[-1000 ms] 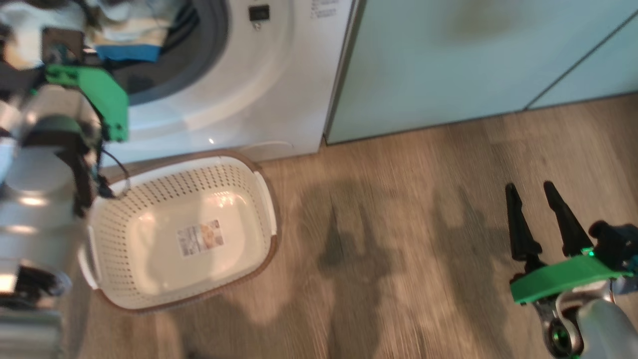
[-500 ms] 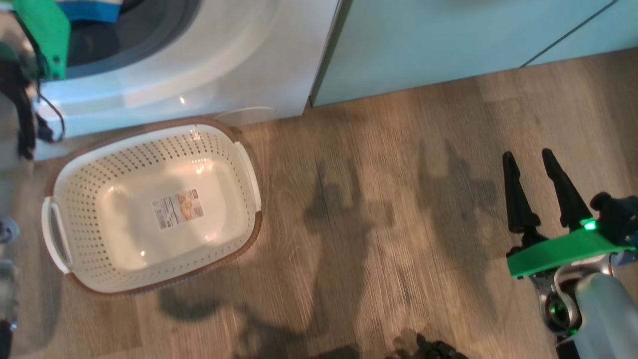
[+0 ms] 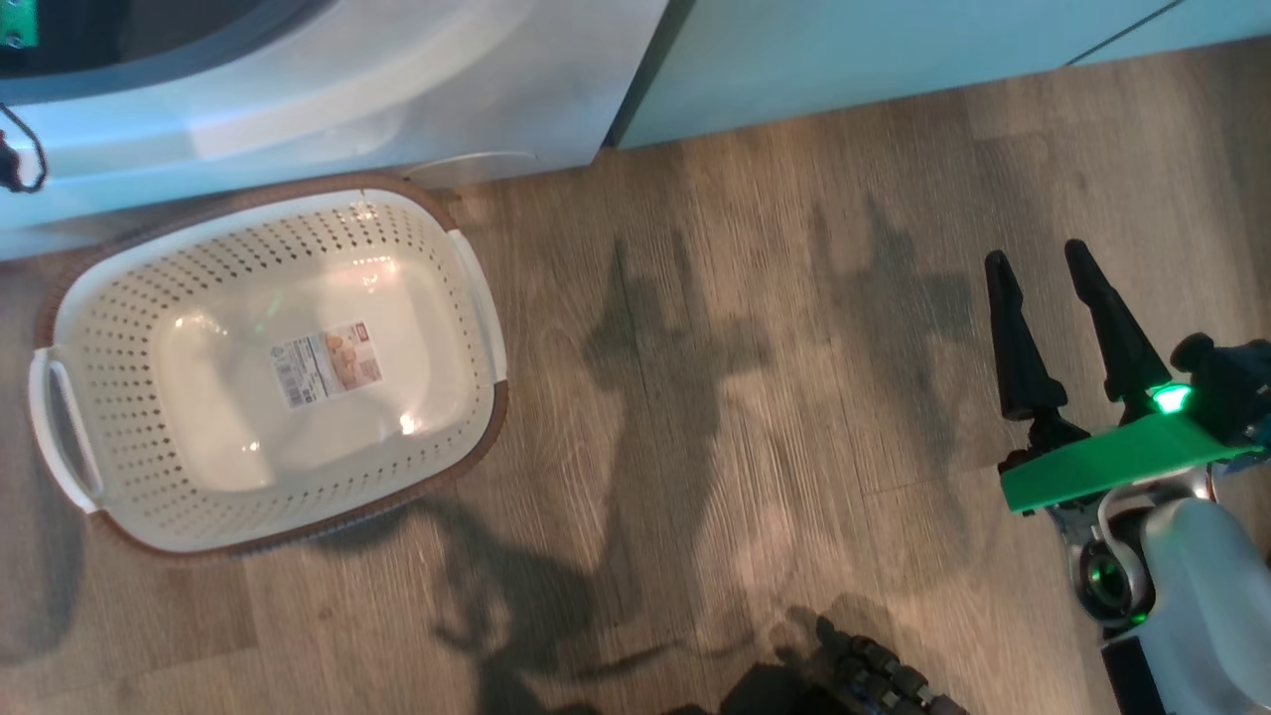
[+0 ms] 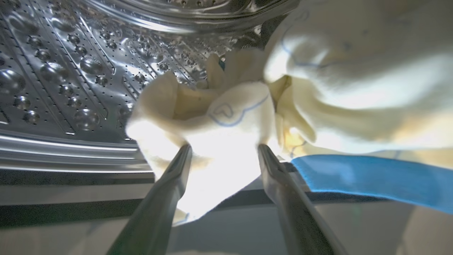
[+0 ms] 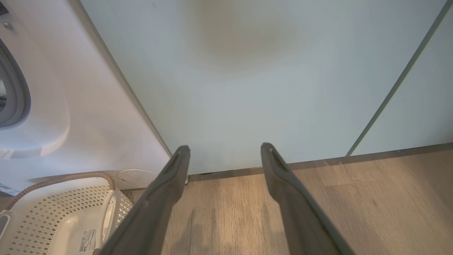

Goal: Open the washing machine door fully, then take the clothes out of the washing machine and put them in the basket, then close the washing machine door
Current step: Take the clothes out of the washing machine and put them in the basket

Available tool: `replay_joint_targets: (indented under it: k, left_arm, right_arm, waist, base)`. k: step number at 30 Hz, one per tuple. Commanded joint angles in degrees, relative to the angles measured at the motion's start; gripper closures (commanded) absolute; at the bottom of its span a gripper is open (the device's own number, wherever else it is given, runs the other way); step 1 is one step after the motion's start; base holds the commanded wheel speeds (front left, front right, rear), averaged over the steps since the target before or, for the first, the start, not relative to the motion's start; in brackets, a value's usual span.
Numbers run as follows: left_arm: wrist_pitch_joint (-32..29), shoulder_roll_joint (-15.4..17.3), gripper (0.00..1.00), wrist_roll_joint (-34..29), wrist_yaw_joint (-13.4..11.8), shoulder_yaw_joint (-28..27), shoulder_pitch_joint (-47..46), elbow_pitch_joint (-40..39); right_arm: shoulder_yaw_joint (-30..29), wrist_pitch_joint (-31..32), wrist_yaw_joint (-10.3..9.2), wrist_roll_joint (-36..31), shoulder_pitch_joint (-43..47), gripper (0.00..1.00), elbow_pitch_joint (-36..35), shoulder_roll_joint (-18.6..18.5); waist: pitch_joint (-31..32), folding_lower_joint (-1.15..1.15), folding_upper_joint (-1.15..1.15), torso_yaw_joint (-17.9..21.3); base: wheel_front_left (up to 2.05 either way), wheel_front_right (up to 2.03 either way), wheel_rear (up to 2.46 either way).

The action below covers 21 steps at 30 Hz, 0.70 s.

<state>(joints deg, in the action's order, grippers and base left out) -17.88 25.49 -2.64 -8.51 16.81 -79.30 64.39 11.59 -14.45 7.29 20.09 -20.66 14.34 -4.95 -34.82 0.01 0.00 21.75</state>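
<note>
Straddling the clothes point(image 4: 230, 113), left end effector point(image 4: 223, 147) gapes wide, right end effector point(image 3: 1037, 253) too; basket point(image 3: 99, 397) label point(image 3: 328, 362) unreadable

I'm in what looks like a home laundry nook: white front-load washing machine point(image 3: 348, 99) nxt to pale green cabinets point(image 3: 844, 50), wood-look floor point(image 3: 745, 397) w/ a basket point(image 3: 119, 328).

Black claw point(image 3: 1035, 254) — green bracket point(image 3: 1112, 462), pale forearm point(image 3: 1206, 586)

The basket point(image 3: 129, 298) stands just beside the washing machine point(image 3: 397, 89) front at left; right of it, open floor point(image 3: 755, 397) runs to the cabinets point(image 3: 844, 50). Inside the drum point(image 4: 70, 88), clothes point(image 4: 226, 156) crowd the right, leaving the left wall bare.
</note>
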Motion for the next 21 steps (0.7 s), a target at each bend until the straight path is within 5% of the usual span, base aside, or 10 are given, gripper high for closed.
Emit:
replay_joint_targets:
  k: [1,21]
  left_arm:
    - [-0.6,3.2,0.00,-0.5,-0.8,-0.6,-2.7,-1.0]
    - [-6.5,5.9,0.00,-1.5,-2.8,2.2,-7.3,4.3]
  right_arm:
    - [1.0,-0.5,0.20,0.5,-0.2,0.00,-1.7,-0.1]
    - [1.4,-0.5,0.20,1.0,-2.4,0.00,-2.3,0.1]
  waist:
    - [-0.6,-0.01,0.00,0.2]
    - [-5.6,-0.01,0.00,1.3]
  base:
    - [0.00,0.00,0.00]
    - [0.00,0.00,0.00]
